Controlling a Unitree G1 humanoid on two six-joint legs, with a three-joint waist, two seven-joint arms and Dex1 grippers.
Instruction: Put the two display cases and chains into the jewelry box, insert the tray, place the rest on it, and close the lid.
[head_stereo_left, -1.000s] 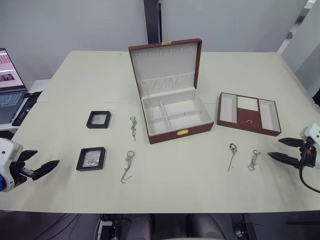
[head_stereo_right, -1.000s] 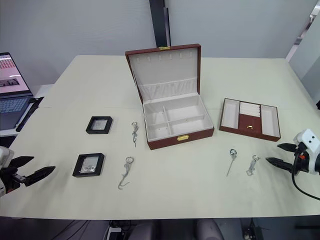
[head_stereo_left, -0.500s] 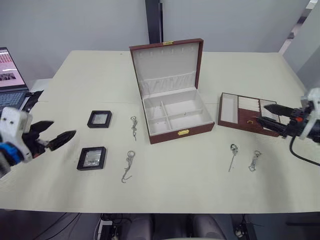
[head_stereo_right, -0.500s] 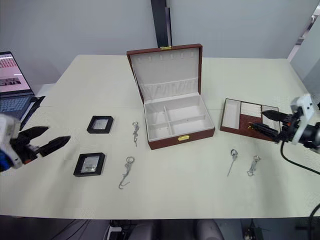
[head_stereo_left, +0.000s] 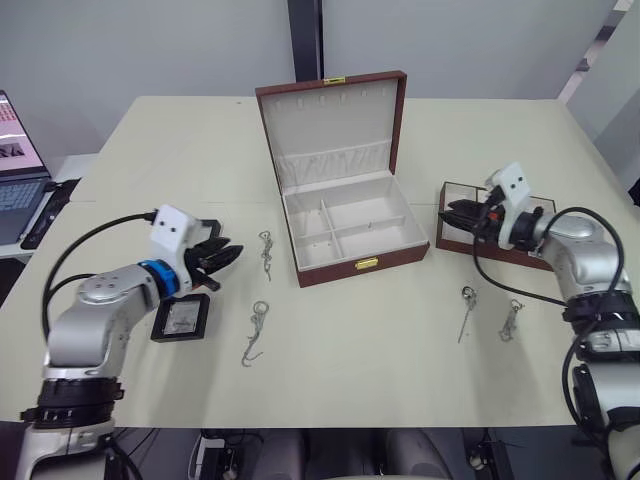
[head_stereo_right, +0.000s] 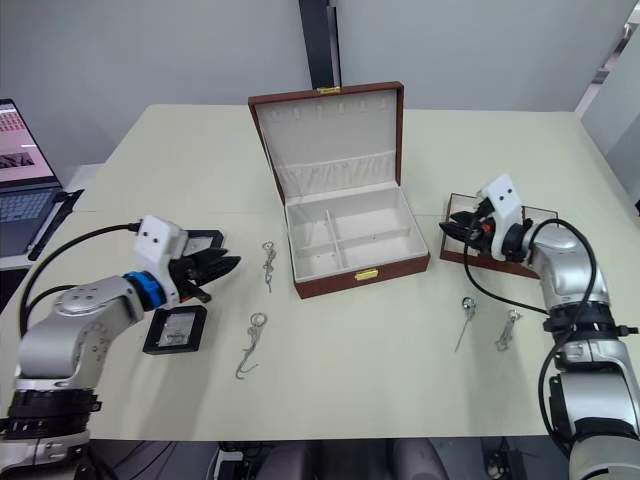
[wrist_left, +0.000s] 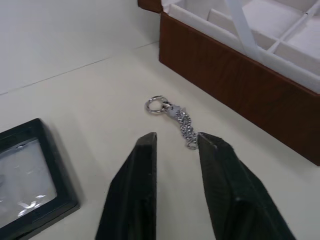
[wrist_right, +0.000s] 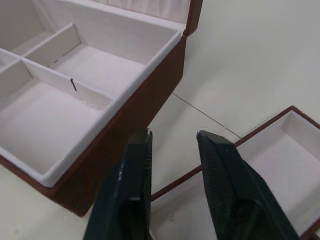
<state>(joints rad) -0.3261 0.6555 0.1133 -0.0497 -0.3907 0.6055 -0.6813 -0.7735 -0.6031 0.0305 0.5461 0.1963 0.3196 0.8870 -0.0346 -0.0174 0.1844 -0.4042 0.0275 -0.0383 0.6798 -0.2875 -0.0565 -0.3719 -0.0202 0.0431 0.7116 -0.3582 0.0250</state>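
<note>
The left gripper (wrist_left: 174, 141) hovers, fingers mostly closed, just short of the far silver chain (wrist_left: 176, 117) left of the open brown jewelry box (head_stereo_left: 345, 215) — close fully, then move to the box's side. Right gripper (wrist_right: 172, 137), also mostly closed, hangs above the brown tray (head_stereo_left: 527, 252).

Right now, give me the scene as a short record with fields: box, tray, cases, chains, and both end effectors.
jewelry box: lid open, compartments bare
tray: on table, to the box's right
display cases: two, one beside the left arm, one partly behind the left end effector
chains: two left of box, two right
left end effector: mostly closed, near the farther left chain
right end effector: mostly closed, above the tray's left edge
</note>
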